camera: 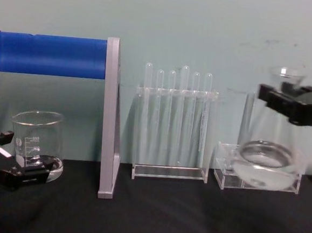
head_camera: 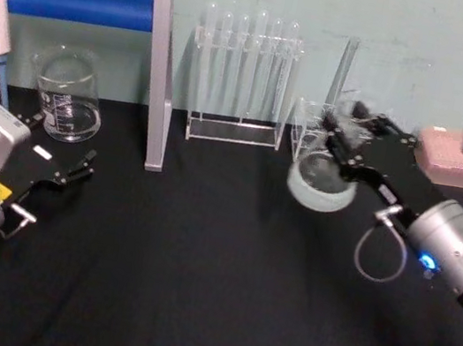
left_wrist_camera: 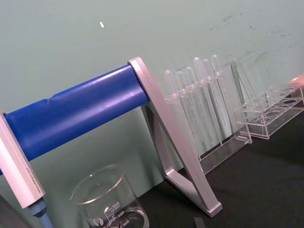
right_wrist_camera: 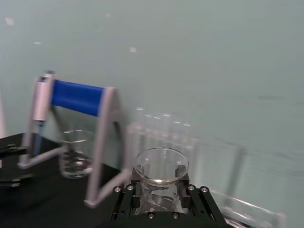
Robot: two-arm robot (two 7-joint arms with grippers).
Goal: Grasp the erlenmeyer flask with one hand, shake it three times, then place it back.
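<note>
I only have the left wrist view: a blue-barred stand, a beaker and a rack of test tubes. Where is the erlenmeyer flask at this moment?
Observer: The right hand is shut on the neck of the erlenmeyer flask, just under its flared rim, to the right of the test tube rack.
Reviewer: What is the other arm doing?
Observer: The left hand sits low at the left, open and holding nothing, nearer the robot than the beaker.
</note>
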